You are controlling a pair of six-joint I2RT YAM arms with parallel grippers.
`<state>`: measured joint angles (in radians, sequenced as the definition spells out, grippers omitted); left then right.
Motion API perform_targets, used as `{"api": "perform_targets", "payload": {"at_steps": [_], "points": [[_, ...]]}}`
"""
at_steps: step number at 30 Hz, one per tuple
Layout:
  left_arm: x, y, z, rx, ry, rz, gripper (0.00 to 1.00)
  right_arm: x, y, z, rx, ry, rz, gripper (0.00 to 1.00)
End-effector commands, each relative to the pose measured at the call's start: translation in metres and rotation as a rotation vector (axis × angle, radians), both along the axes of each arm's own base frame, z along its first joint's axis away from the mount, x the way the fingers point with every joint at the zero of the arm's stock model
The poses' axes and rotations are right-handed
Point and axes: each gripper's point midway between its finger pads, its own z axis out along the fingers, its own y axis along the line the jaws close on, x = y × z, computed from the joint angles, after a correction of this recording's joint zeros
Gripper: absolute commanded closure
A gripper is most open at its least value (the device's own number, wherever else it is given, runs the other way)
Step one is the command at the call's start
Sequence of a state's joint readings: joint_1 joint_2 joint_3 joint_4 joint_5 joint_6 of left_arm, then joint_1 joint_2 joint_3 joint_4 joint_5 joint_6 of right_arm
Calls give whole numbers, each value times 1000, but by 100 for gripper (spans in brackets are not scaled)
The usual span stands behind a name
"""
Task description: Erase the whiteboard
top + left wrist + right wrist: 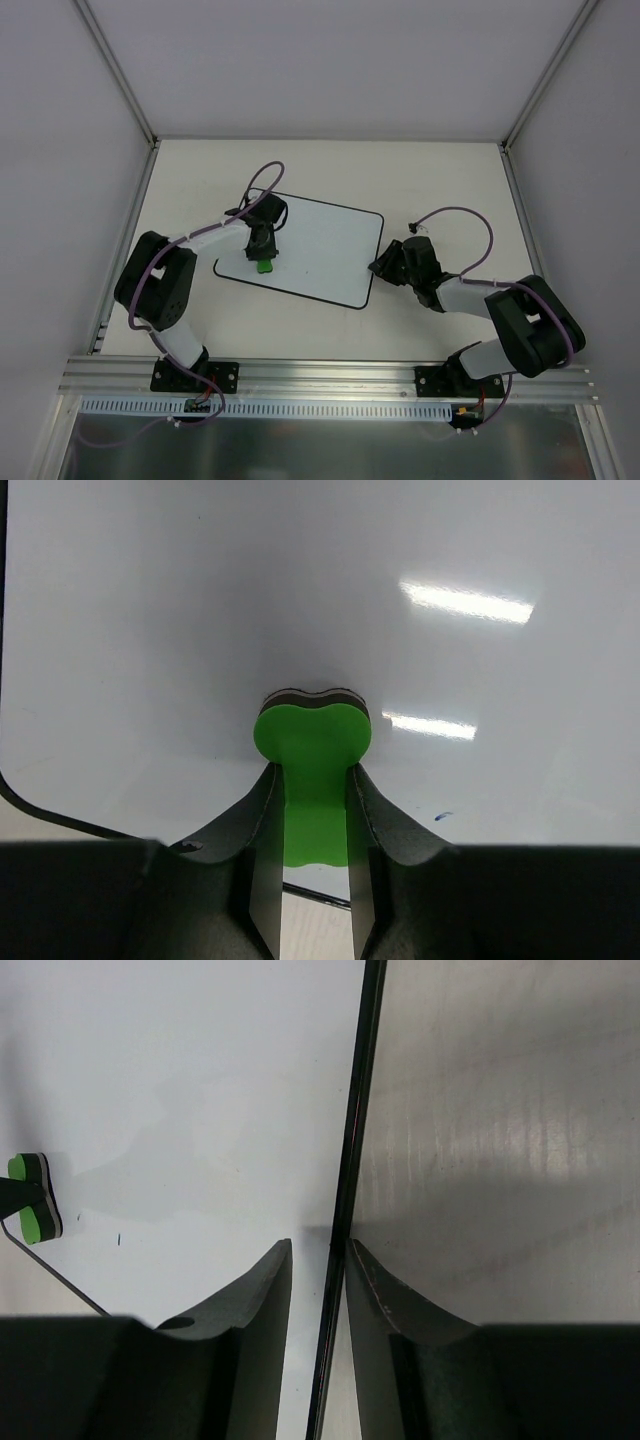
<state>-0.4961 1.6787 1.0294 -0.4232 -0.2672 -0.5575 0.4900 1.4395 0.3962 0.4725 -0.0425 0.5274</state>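
Note:
The whiteboard (325,235) lies flat on the table, slightly turned. My left gripper (262,258) is shut on a green eraser block (263,266) and holds it on the board near its front left corner. In the left wrist view the eraser (312,745) sits between the jaws of the left gripper (312,770), pad down on the whiteboard (300,600). A tiny blue mark (444,816) shows to its right. My right gripper (381,266) straddles the board's right edge, jaws narrowly apart. In the right wrist view the right gripper (318,1247) has one finger over the whiteboard (200,1080) and one over the table.
The pale table (440,190) is boxed in by white walls at the back and sides. An aluminium rail (330,375) runs along the near edge with both arm bases. The eraser (30,1200) also shows at the far left of the right wrist view.

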Motion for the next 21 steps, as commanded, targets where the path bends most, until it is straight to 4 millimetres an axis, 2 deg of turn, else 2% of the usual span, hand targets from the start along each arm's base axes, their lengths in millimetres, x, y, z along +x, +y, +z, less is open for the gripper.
{"api": "perform_targets", "payload": {"at_steps": [1, 4, 8, 9, 11, 12, 13, 14, 15, 16, 17, 19, 21], "points": [[-6, -9, -18, -35, 42, -26, 100, -79, -43, -75, -211, 331, 22, 67], [-17, -23, -33, -100, 82, -23, 100, -79, -43, -74, -207, 331, 21, 67], [-35, -56, -46, -107, 117, -89, 100, -79, -43, -74, -209, 328, 20, 67], [-45, -75, -48, -113, 128, -140, 100, -79, -43, -75, -212, 329, 19, 67], [-54, -103, -54, -138, 163, -181, 100, -79, -43, -75, -212, 329, 19, 67], [-66, -123, -56, -149, 177, -228, 100, -80, -44, -75, -212, 329, 16, 67], [-73, -133, -66, -140, 204, -254, 100, -79, -44, -75, -211, 330, 14, 67], [-71, -151, -62, -161, 191, -282, 100, -80, -44, -75, -211, 330, 15, 67], [-82, -168, -62, -177, 205, -319, 100, -79, -44, -74, -210, 325, 14, 66], [-87, -176, -67, -182, 225, -332, 100, -80, -45, -74, -210, 326, 14, 67], [-87, -188, -63, -203, 222, -344, 100, -81, -45, -74, -211, 326, 12, 67], [-92, -195, -61, -216, 227, -344, 100, -82, -46, -74, -213, 323, 11, 67], [-93, -194, -56, -224, 220, -337, 100, -82, -47, -73, -212, 320, 10, 67]]}}
